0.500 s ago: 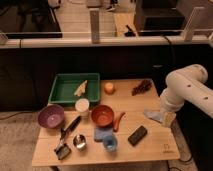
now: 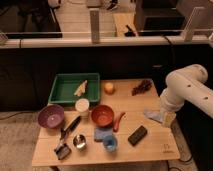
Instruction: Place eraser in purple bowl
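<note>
The eraser [image 2: 137,135], a flat black block, lies on the wooden table [image 2: 150,150] near its front right. The purple bowl [image 2: 51,116] stands at the table's left front, empty. The orange-red bowl [image 2: 102,115] sits between them. My gripper [image 2: 156,115] hangs at the end of the white arm [image 2: 185,90] over the table's right edge, above and to the right of the eraser and apart from it.
A green tray [image 2: 74,88] with a pale object is at the back left. A white cup [image 2: 82,105], orange ball [image 2: 108,88], grapes [image 2: 142,87], red chili [image 2: 118,121], blue cup [image 2: 110,143], metal cup [image 2: 79,141] and a black-handled clip tool [image 2: 66,140] also lie on the table.
</note>
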